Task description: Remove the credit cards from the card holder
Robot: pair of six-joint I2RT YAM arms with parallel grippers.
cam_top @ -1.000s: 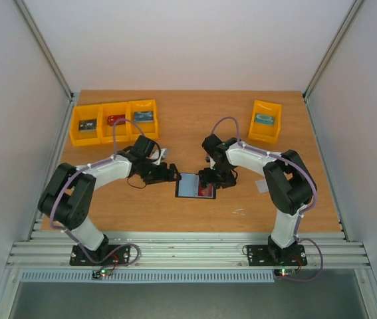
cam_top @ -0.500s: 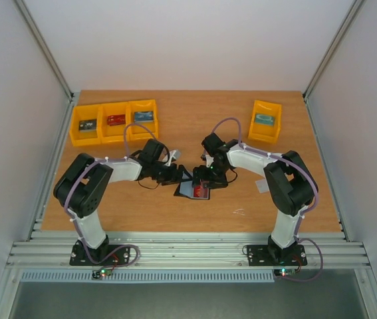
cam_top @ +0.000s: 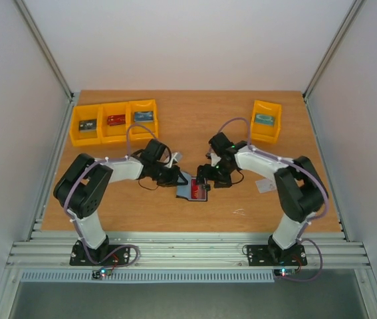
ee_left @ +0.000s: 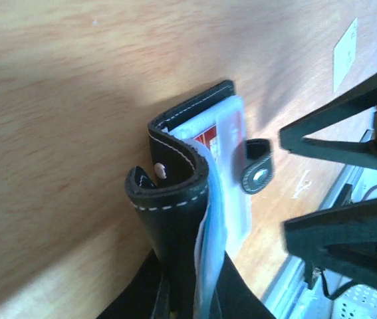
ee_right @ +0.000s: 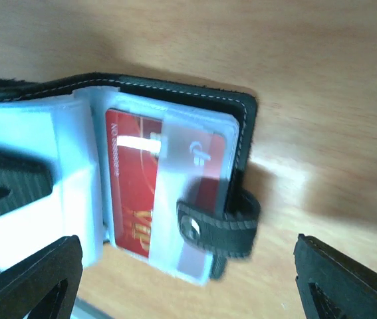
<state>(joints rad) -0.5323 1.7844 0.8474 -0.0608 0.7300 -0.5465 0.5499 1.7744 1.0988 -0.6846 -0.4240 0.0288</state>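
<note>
Nearest me, mid-table, my left gripper [cam_top: 177, 178] is pinched shut on the left flap of the card holder [cam_top: 192, 189]. In my left wrist view, that black stitched cover curls up and over, with the pale blue lining sandwiched inside it and running down between my fingers. The holder sits on the wooden table [cam_top: 141, 212] between my two hands. It is spread open with its long axis running left to right, the left flap lifted and the right half lying flat.

My right gripper [cam_top: 205, 179] hangs just over that flat half with its jaws wide apart and nothing in them. In my right wrist view one finger shows off each lower corner, clear of the holder.

The red credit card [ee_right: 138, 189] lies in the right half under a cloudy clear sleeve. Its print runs lengthwise, parallel to the fold and across the holder's spread. The black snap tab [ee_right: 218, 224] sticks out from the holder's outer right edge and wraps back over the sleeve, pointing toward the fold.

A small white scrap [cam_top: 262, 186] lies on the table beside my right arm.

Along the far edge, three yellow bins [cam_top: 115, 121] stand in a row at the left. One more yellow bin [cam_top: 266, 121] stands at the right. Each holds something small that I cannot make out.
</note>
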